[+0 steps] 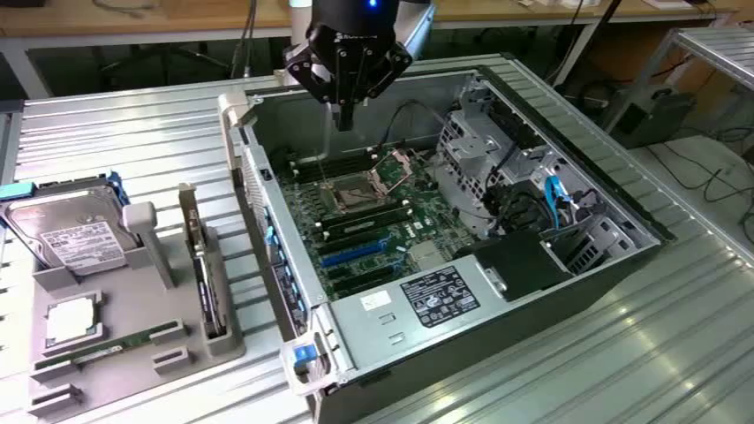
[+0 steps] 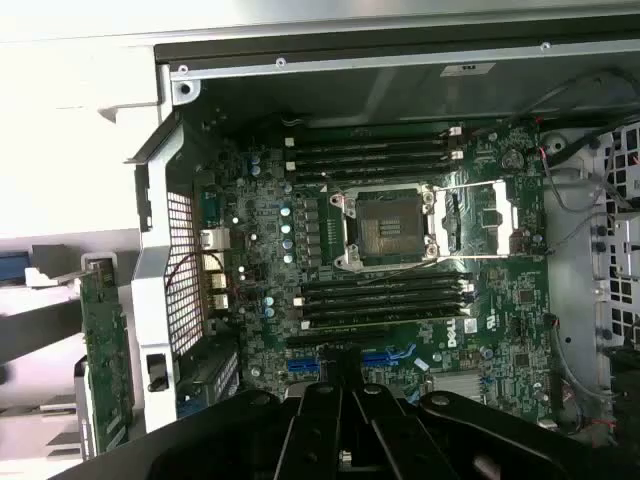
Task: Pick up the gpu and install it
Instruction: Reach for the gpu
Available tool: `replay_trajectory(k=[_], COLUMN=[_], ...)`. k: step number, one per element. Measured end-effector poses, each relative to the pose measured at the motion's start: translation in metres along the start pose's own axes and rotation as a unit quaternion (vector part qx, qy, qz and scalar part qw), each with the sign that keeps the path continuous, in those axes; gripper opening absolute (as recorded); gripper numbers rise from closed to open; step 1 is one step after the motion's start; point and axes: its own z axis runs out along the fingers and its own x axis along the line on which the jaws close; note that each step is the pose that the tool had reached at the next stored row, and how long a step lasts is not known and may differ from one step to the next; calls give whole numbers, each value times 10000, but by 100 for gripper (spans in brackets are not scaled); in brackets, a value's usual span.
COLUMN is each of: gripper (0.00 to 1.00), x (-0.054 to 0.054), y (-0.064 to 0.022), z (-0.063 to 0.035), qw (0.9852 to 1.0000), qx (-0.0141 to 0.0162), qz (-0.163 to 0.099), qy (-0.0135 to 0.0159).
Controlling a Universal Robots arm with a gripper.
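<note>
Ribbed metal table bears computer case and grey tray.

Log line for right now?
end effector: shut, empty, over motherboard | gpu: standing in tray, ungrasped

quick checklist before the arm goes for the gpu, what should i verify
1. gpu standing upright in the grey holder, nothing on it: ok
2. pincer empty: ok, shut on nothing
3. pincer near the gpu: not ok, it hangs over the open case
4. blue slots on the motherboard free of cards: ok
5. rear bracket opening clear: cannot tell
</note>
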Motion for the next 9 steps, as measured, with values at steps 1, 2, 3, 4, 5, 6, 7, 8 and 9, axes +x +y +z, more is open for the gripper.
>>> replay_trajectory(k=[1,2,3,4,5,6,7,8,9], gripper=[11,11,11,11,11,11,11,11,11], x=[0,0,0,0,0,0,1,14,38], y=[0,0,0,0,0,0,-2,-16,-31], z=[0,0,0,0,0,0,0,-1,-3], qw=[10000,10000,10000,10000,10000,10000,10000,10000,10000], qx=[0,0,0,0,0,0,0,0,0], qz=[0,0,0,0,0,0,0,1,1], qy=[0,0,0,0,0,0,0,0,0])
